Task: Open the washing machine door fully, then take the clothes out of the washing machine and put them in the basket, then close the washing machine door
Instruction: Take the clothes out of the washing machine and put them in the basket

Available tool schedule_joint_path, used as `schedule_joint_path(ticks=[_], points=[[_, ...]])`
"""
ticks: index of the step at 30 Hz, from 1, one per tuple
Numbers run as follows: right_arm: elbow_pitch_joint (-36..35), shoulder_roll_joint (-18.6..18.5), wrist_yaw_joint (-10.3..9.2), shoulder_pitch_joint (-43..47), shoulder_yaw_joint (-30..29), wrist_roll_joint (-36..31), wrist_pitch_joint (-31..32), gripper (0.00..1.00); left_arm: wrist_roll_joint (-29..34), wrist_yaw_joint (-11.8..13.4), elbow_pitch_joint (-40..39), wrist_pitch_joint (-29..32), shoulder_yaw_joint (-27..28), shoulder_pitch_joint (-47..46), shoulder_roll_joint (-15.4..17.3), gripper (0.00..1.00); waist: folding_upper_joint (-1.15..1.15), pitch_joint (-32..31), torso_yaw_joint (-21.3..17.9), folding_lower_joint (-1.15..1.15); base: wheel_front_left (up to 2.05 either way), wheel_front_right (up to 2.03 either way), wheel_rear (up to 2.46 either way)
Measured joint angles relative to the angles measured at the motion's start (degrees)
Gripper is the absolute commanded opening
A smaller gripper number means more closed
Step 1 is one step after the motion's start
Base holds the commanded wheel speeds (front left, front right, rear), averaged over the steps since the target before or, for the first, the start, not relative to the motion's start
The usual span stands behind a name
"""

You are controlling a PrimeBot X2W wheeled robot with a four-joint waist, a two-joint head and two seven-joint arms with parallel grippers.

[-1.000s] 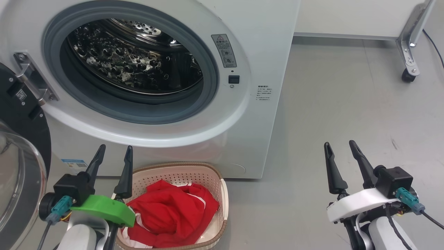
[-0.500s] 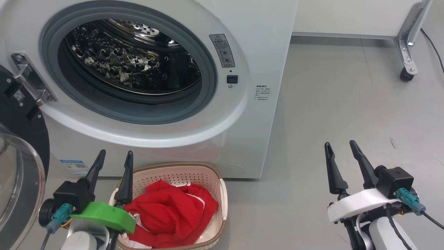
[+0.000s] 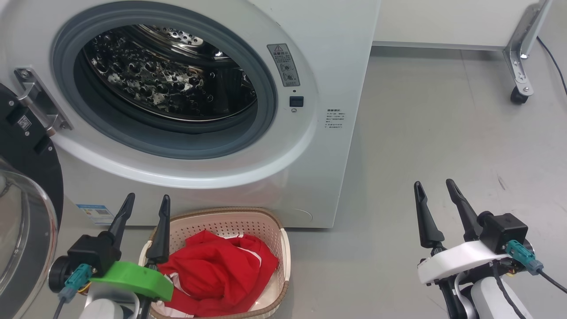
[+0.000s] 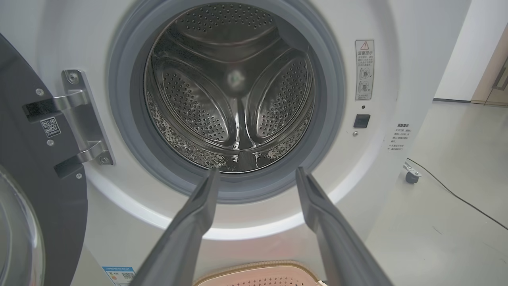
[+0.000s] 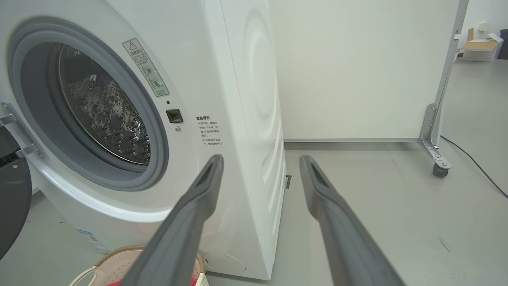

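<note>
Washing machine (image 3: 336, 66): smooth white front-loader with a grey rubber gasket (image 3: 266, 115) ringing a shiny perforated steel drum (image 3: 168, 75).
Washing machine door (image 3: 22, 150): swung wide open at the machine's left on a metal hinge (image 3: 37, 99). It has a glossy black rim and a bulging clear glass bowl.
Basket (image 3: 230, 212): cream perforated plastic, rounded-rectangular, with a brown woven-look rim, on the floor just before the machine's lower front.
Clothes (image 3: 217, 270): crumpled bright red fabric with white stripe trim, heaped inside the basket.
Left gripper (image 3: 148, 196): 2 dark tapered fingers spread, empty, facing the machine's opening.
Right gripper (image 3: 433, 183): 2 fingers parted, empty, right of the machine.
</note>
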Motion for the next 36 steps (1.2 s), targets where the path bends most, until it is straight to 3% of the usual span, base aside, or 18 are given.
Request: schedule_joint_path(ticks=[20, 36], points=[[0.0, 0.0, 0.0, 0.0, 0.1, 0.4, 0.0, 1.0, 0.0, 0.0, -0.4, 0.0, 0.3, 0.6, -0.3, 1.0, 0.0, 0.2, -0.1, 0.0, -0.05, 0.05, 0.0], [0.1, 0.0, 0.0, 0.0, 0.6, 0.4, 0.0, 1.0, 0.0, 0.0, -0.3, 0.0, 0.2, 1.0, -0.5, 1.0, 0.0, 0.2, -0.1, 0.0, -0.62, 0.62, 0.0]])
